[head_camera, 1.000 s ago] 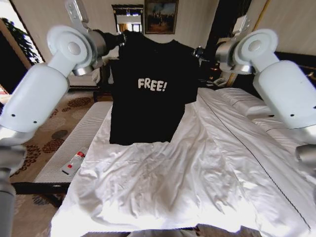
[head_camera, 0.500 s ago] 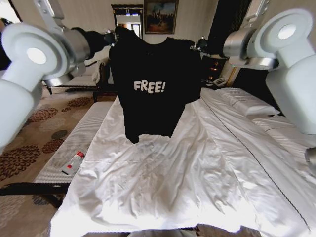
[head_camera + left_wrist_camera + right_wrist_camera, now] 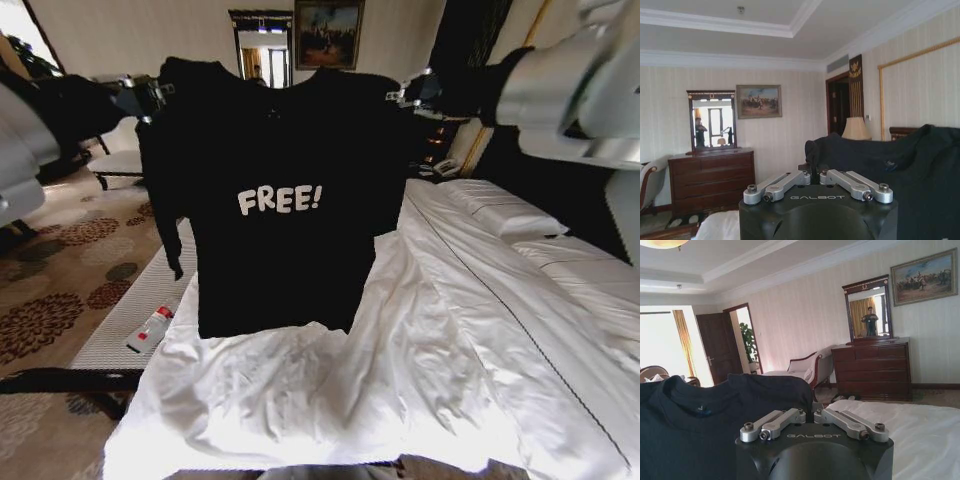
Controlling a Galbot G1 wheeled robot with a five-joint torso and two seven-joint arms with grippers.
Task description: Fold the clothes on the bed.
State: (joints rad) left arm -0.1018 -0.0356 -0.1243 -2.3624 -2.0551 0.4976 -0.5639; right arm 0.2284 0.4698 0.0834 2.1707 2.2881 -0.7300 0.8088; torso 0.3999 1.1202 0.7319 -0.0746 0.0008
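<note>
The clothes (image 3: 280, 200), a black T-shirt with white "FREE!" lettering, hang spread out in the air above the bed (image 3: 420, 380), hem just over the white duvet. My left gripper (image 3: 152, 92) is shut on the shirt's left shoulder, and my right gripper (image 3: 400, 92) is shut on its right shoulder. In the left wrist view the left gripper (image 3: 813, 175) pinches black cloth (image 3: 880, 160). The right gripper (image 3: 812, 412) in the right wrist view pinches the shirt (image 3: 705, 415) at the outer end of the shoulder.
A narrow white bench (image 3: 140, 300) runs along the bed's left side with a small red and white tube (image 3: 150, 328) on it. Pillows (image 3: 500, 210) lie at the right. A dark dresser with mirror (image 3: 262, 45) stands behind, and patterned carpet (image 3: 60, 290) lies to the left.
Both arms have moved roughly level, drawing the shirt toward the camera. The shirt now hangs larger in the head view and nearer the camera, hem lower over the duvet.
</note>
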